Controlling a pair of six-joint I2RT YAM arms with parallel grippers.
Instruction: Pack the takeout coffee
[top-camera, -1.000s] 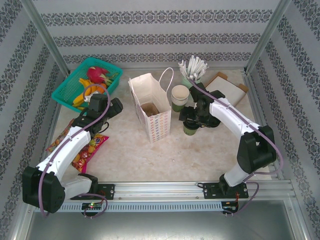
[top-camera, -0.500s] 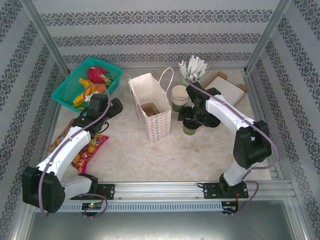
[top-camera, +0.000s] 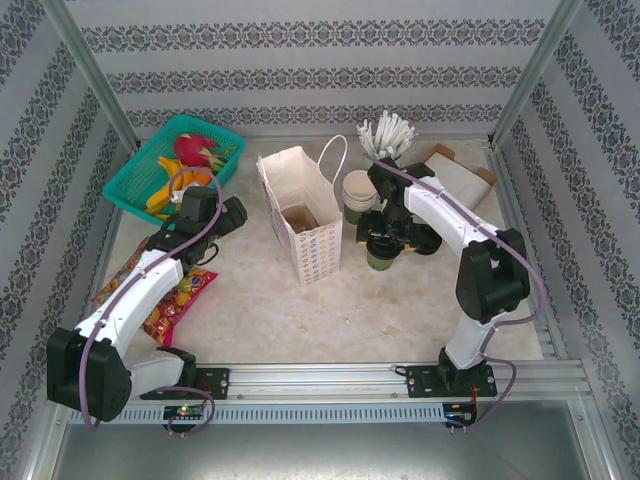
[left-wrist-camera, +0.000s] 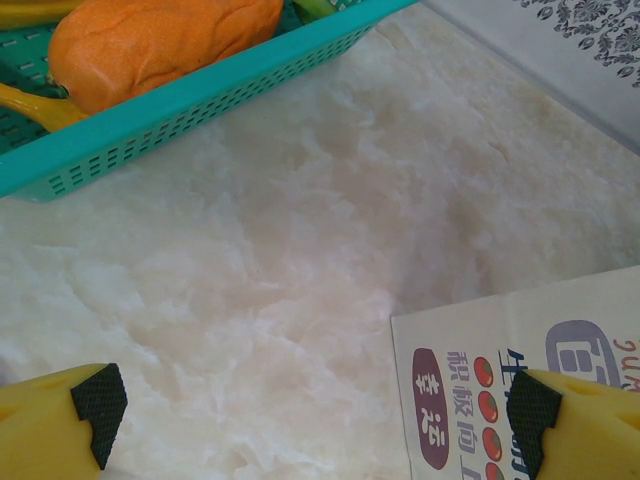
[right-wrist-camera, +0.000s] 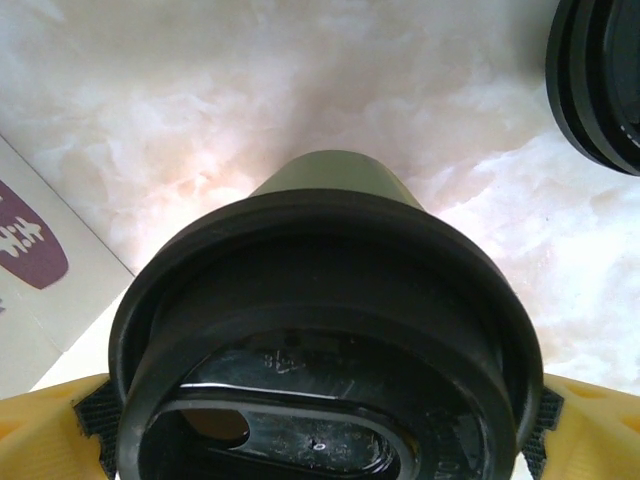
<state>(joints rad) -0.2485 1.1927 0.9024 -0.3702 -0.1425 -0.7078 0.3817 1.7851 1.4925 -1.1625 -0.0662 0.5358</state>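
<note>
Green-walled, black-lidded takeout coffee (top-camera: 379, 258) sits right of centre between the right gripper's (top-camera: 385, 243) fully spread jaws; its elbow has swung inward. Left gripper (left-wrist-camera: 310, 410) gapes empty, unmoved.

The takeout coffee (right-wrist-camera: 330, 185) has a matt dark green paper wall and a glossy black plastic lid (right-wrist-camera: 320, 300). The bench (left-wrist-camera: 300, 260) is smooth, pale marbled stone-look with a soft sheen. The basket (left-wrist-camera: 210, 95) is teal perforated plastic. The paper bag (left-wrist-camera: 470, 345) is matt printed paper. The left hand (left-wrist-camera: 315, 405) has yellow plastic fingers (left-wrist-camera: 40, 435) with black grainy pads (left-wrist-camera: 98, 400).
</note>
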